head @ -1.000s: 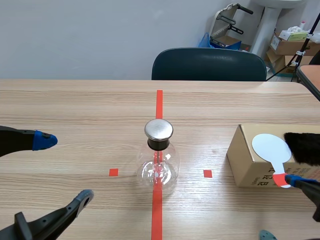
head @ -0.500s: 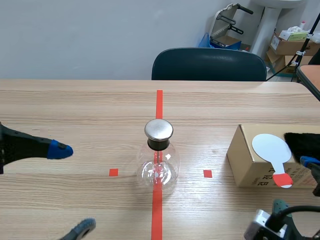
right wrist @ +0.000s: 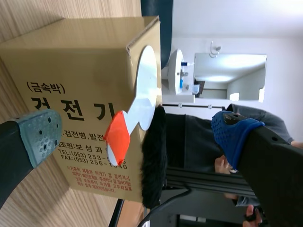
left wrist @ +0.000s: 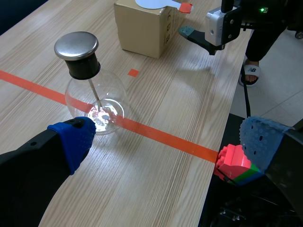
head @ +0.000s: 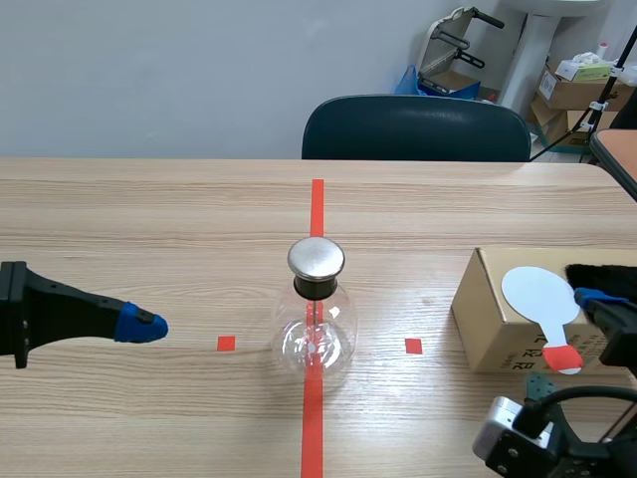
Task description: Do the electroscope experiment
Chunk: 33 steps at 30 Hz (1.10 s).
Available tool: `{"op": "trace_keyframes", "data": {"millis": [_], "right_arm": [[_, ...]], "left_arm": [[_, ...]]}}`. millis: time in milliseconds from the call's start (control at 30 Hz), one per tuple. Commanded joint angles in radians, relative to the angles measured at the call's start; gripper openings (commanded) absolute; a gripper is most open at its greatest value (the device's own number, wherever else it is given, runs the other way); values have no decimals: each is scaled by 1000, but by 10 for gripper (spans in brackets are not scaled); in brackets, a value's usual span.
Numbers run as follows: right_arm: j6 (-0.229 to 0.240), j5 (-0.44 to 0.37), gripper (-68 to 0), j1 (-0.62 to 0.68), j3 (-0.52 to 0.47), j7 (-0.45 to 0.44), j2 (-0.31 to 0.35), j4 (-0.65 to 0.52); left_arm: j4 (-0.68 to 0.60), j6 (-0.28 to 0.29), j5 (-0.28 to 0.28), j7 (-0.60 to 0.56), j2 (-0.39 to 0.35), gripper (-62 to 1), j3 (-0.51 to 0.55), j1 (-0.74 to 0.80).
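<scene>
Paddle (right wrist: 138, 106) lies within right hand (right wrist: 137, 136) (spread wide).

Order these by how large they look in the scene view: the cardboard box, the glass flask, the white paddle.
1. cardboard box, clearly largest, though partly covered
2. glass flask
3. white paddle, smallest

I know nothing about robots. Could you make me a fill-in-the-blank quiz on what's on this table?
The glass flask has a round cap of shiny ____.
The white paddle lies on the cardboard box; its handle is ____.
The fur beside the paddle is ____.
The left gripper and right gripper both have fingers ____.

Missing words: metal; orange-red; black; open.
</scene>
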State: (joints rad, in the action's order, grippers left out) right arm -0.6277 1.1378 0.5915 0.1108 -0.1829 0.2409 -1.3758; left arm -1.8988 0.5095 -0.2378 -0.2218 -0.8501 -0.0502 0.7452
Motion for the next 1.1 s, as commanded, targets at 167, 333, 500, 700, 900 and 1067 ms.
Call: {"op": "trace_keyframes", "data": {"millis": [167,333,500,700,900,1067], "right_arm": [[-8,3,-399,-2,-15,14,5,-13],[-8,3,-651,-2,-33,19,5,-13],[-8,3,-669,-2,-34,20,5,-13],[-8,3,-669,-2,-33,23,5,-13],[-8,3,-669,-2,-33,23,5,-13],[-8,3,-669,-2,-33,23,5,-13]], "left_arm": [[-15,2,-13,-44,-34,14,1,6],[-15,2,-13,-43,-34,14,1,6],[-15,2,-12,-39,-34,14,1,5],[-15,2,-13,-40,-34,14,1,5],[-15,2,-57,-63,-34,14,8,5],[-15,2,-57,-75,-34,14,8,5]]}}
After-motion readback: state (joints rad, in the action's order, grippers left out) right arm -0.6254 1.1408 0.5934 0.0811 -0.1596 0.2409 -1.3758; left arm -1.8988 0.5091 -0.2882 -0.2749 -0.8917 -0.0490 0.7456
